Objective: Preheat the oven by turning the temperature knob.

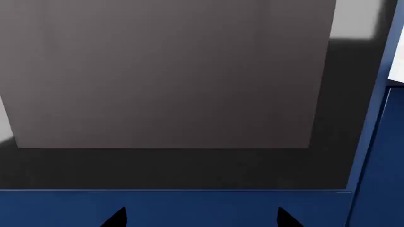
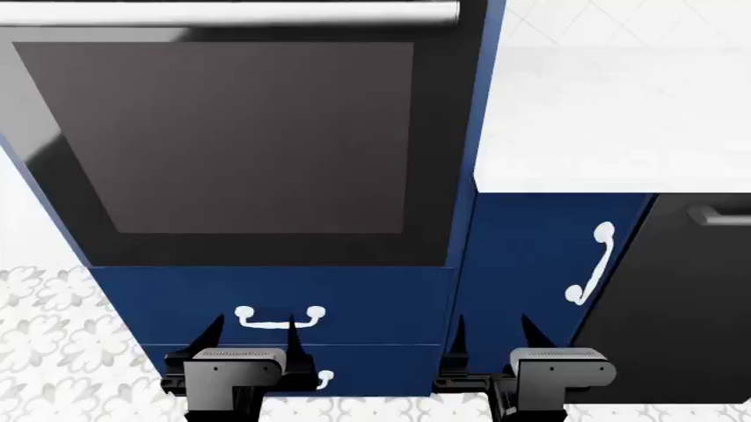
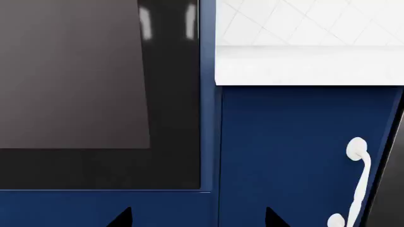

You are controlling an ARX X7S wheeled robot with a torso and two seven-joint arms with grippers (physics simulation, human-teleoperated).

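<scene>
The oven is built into a blue cabinet; its dark glass door fills the upper left of the head view, with the silver bar handle along the top edge. Its control panel and temperature knob are out of view. The door also shows in the left wrist view and the right wrist view. My left gripper is open and empty, low in front of the blue drawer below the oven. My right gripper is open and empty in front of the blue cabinet to the right.
A blue drawer with a white handle sits under the oven. A white countertop lies to the right, above a blue cabinet door with a white handle. A black appliance front with a short grey handle stands at the far right. The floor is patterned tile.
</scene>
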